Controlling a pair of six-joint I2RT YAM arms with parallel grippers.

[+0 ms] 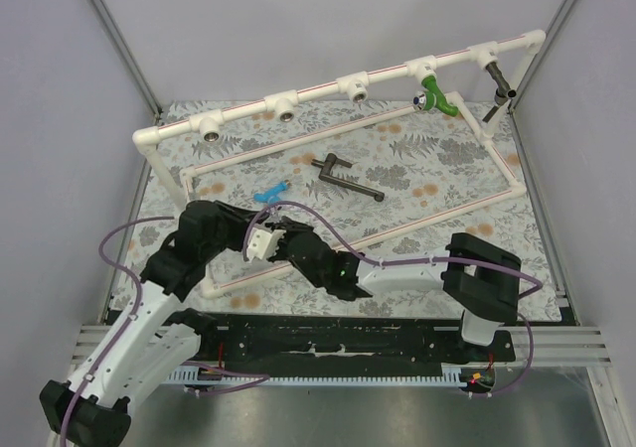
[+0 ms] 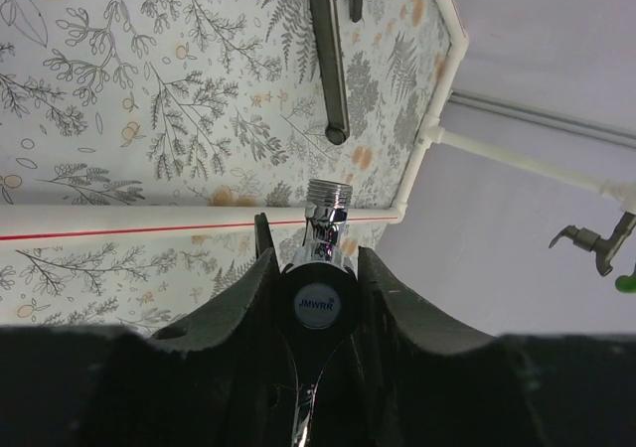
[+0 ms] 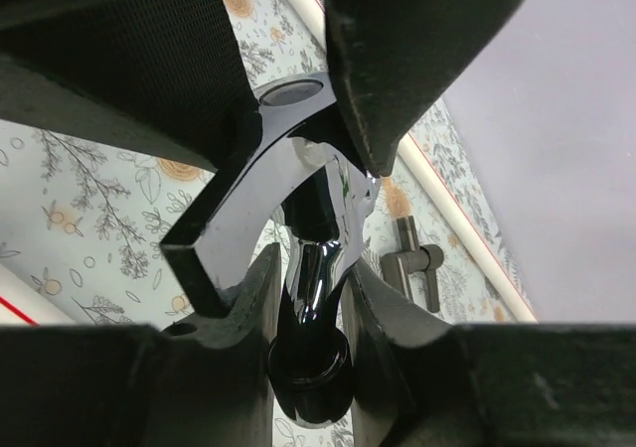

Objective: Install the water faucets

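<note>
1. Left wrist: the left gripper (image 2: 314, 255) is clamped narrowly on the silver faucet (image 2: 325, 230). A round blue cap (image 2: 317, 306) facing the camera reads roughly "JMWRR". The faucet's long axis runs away from the camera, with the threaded end up-frame, toward the white, red-striped pipe frame (image 2: 149, 226). Beyond that, the dark grey faucet (image 2: 331, 60) lies on the floral table (image 2: 119, 119).
2. Right wrist: the right gripper (image 3: 314, 268) sits with its fingers (image 3: 248, 313) close against either side of the chrome spout. The spout runs down-frame to a round black end. The chrome handle (image 3: 224, 228) slants to the lower left. The left gripper's fingers grip the faucet from above.
3. Top view: the two grippers meet nose to nose at the table's left front, and the silver faucet is hidden between them. The blue faucet (image 1: 269, 193) lies just beyond them. The dark grey one lies further right, its long axis slanting to the lower right. The green faucet (image 1: 435, 97) hangs from the raised rail (image 1: 318, 87).
</note>
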